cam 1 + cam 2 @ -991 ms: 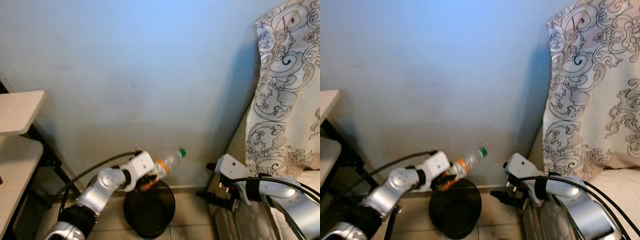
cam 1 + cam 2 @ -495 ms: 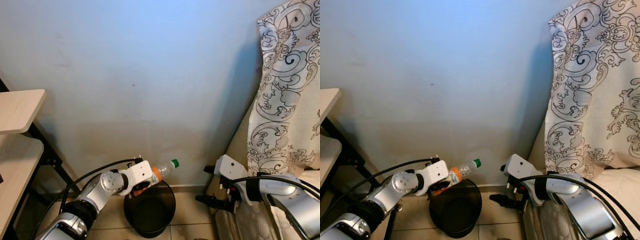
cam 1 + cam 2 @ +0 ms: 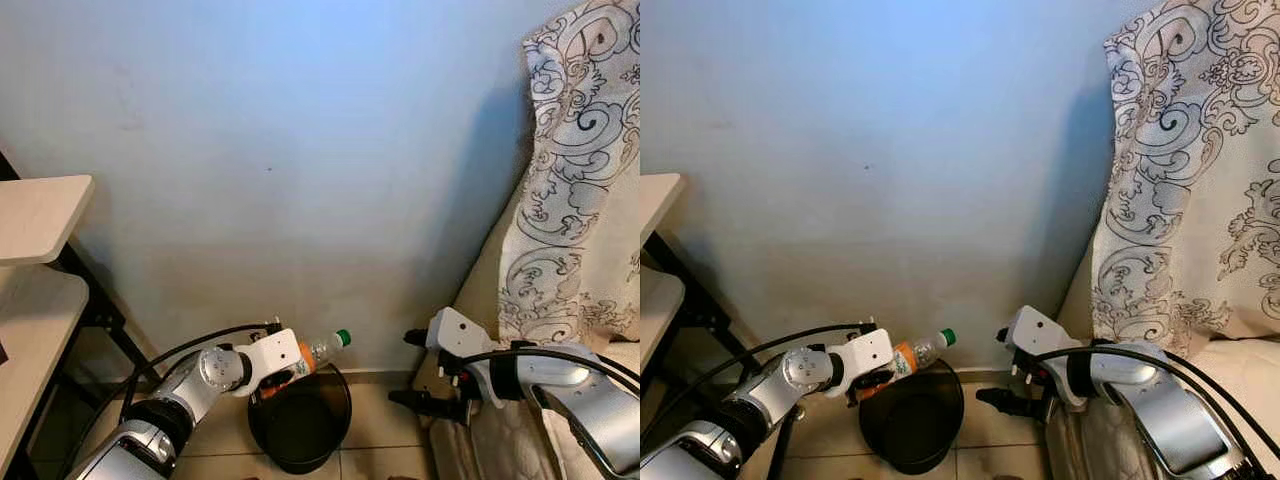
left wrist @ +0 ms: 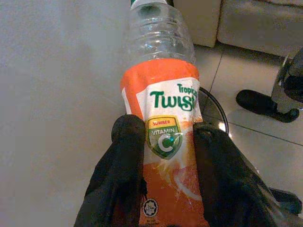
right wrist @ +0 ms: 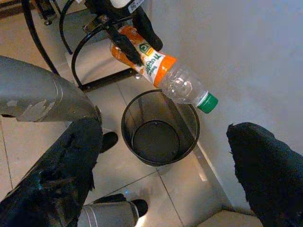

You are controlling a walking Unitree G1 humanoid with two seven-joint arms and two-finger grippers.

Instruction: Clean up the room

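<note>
A clear plastic bottle (image 3: 312, 353) with an orange label and green cap lies tilted over the rim of a black wire waste bin (image 3: 300, 420) on the tiled floor by the blue wall. My left gripper (image 3: 278, 371) is shut on the bottle's labelled end (image 4: 168, 156), its black fingers (image 4: 124, 156) pressed on both sides. My right gripper (image 3: 425, 402) hovers low to the right of the bin, open, with nothing between its fingers (image 5: 265, 165). The right wrist view shows the bottle (image 5: 163, 71) above the bin (image 5: 158, 130), whose inside looks bare.
A wooden desk edge (image 3: 40, 215) on a black frame stands at the left. A patterned curtain (image 3: 575, 170) hangs at the right above a beige cushion (image 3: 600, 360). A black cable (image 3: 185, 345) loops behind my left arm.
My left gripper has lowered the bottle, so its cap sits closer to the bin's rim. The camera has shifted slightly.
</note>
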